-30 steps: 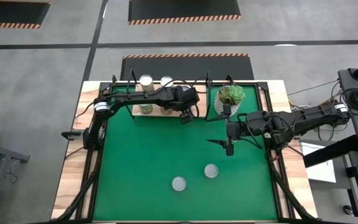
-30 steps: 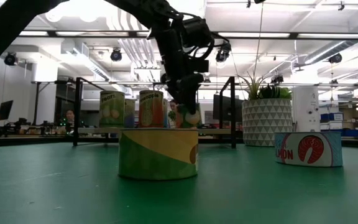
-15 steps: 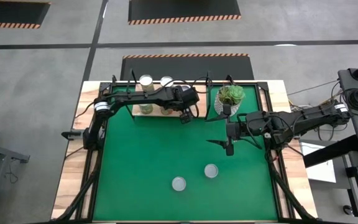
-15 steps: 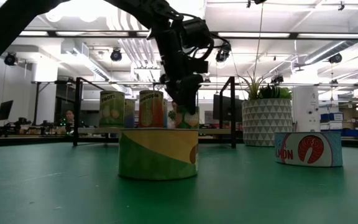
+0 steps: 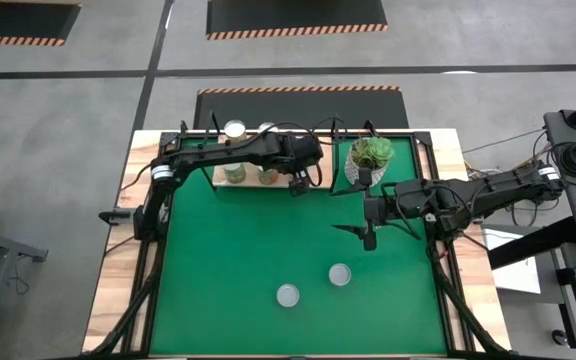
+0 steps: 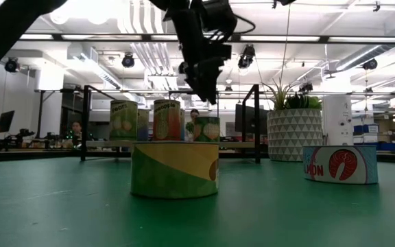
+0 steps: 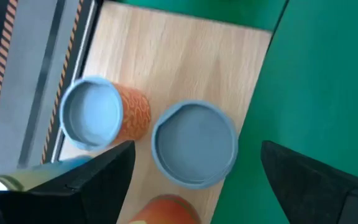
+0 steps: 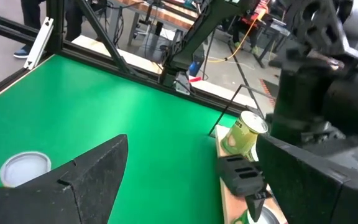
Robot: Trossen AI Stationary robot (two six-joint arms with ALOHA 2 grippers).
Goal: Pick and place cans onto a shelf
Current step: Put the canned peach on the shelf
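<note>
Shelf (image 5: 250, 178) sits at approx 11–12 o'clock on the green mat (image 5: 228, 260), carrying cans: from the low view, a green-label can (image 6: 123, 121), an orange-label can (image 6: 166, 120) and a shorter green can (image 6: 206, 128) stand upright in a row on it. Left wrist view looks straight down on two silver-topped cans on the wood (image 7: 194, 144) (image 7: 92, 112), the second w/ orange side; a third orange one (image 7: 166, 211) is cut off at the frame edge. Exact can count on the shelf unclear, arm covers part of it from above.

Left gripper (image 6: 204, 86) hangs above the short green can, fingers apart, nothing held. Right gripper (image 5: 368, 238) at approx 3 o'clock over the mat, fingers apart, empty.

Two more cans on the mat at approx 6 o'clock (image 5: 288, 295) (image 5: 340, 274), near each other, not touching. White pot w/ plant (image 5: 370, 158) at approx 1 o'clock, beside the shelf.
</note>
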